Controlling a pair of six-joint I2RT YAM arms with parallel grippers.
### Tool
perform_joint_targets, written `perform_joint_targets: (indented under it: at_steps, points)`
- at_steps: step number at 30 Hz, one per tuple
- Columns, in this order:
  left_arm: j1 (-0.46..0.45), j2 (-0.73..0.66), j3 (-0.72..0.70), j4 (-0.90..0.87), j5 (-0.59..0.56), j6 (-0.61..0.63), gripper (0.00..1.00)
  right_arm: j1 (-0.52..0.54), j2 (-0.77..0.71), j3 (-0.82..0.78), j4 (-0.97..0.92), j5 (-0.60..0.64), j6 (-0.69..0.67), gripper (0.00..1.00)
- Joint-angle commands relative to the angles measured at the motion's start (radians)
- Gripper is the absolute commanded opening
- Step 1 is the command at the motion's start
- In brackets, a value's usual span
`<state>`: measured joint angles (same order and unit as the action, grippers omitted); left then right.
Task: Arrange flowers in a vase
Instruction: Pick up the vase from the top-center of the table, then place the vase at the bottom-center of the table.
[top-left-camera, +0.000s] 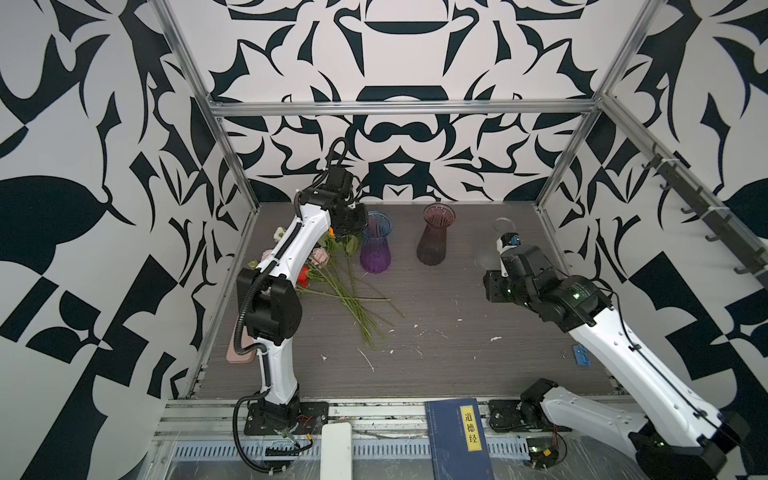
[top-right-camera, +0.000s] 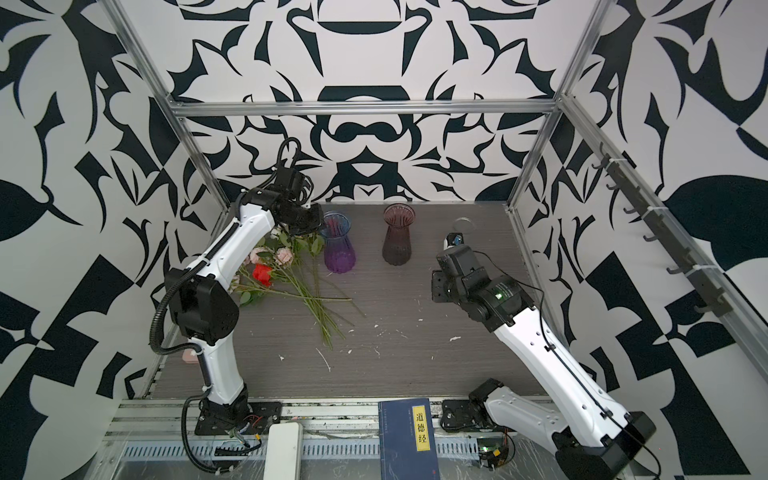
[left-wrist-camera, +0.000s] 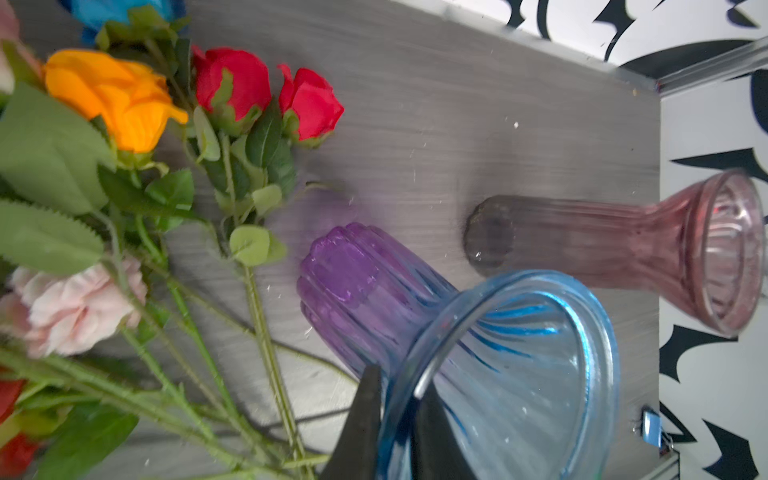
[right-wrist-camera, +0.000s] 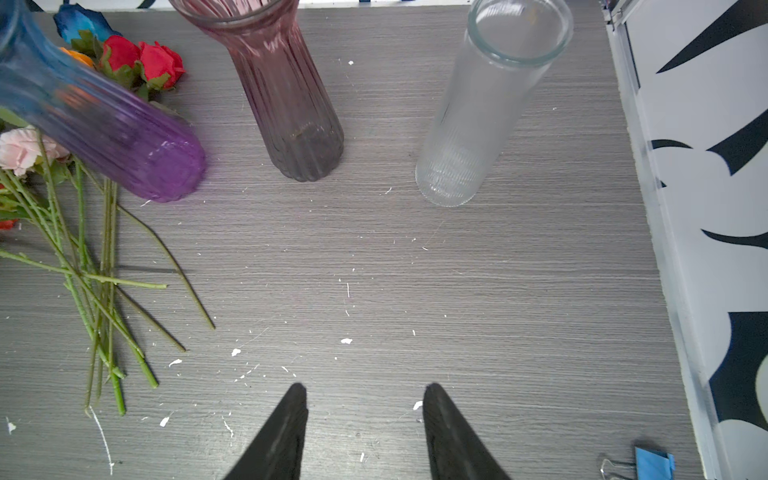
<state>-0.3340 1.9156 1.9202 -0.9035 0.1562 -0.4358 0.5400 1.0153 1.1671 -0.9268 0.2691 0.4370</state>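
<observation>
Black-and-white swirls cover every wall, and below them sits the grey wood-grain bench (top-left-camera: 457, 332), flecked with white crumbs. Over on the left, the left end effector (left-wrist-camera: 401, 378) is on the blue-and-purple vase (top-left-camera: 376, 245). One finger (left-wrist-camera: 361, 419) is outside the flared blue rim and the other is inside, with the glass wall pinched between them: that's a grip on the rim. The right wrist view shows this vase blurred, and I cannot tell whether its base rests on the bench.

All the flowers (top-left-camera: 332, 274) lie flat on the bench just beside that vase, under the left arm. The heads are bunched toward the back corner and the green stems fan out toward the middle. Up close there's an orange rose (left-wrist-camera: 112, 95), two red roses (left-wrist-camera: 232, 83), a ruffled pink bloom (left-wrist-camera: 79, 307) and a blue rose (left-wrist-camera: 116, 10) at the edge.

On the other side, the right end effector (right-wrist-camera: 365, 399) hangs over the bench with its fingers spread apart. Ahead of it stands a clear frosted vase (right-wrist-camera: 486, 108). A dusky pink vase (right-wrist-camera: 286, 91) stands upright between the other two. A blue binder clip (right-wrist-camera: 652, 463) lies near the right wall.
</observation>
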Motion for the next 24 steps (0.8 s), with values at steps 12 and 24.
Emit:
perform_joint_targets:
  at_steps: [12,24]
  points:
    - [-0.217,-0.341,-0.056,-0.046,0.239,0.043,0.00,-0.001,0.009,0.034,0.007,0.036,-0.042,0.49]
    - [-0.581,-0.219,0.034,-0.198,0.155,0.083,0.00,-0.031,0.002,0.113,-0.080,0.136,-0.043,0.46]
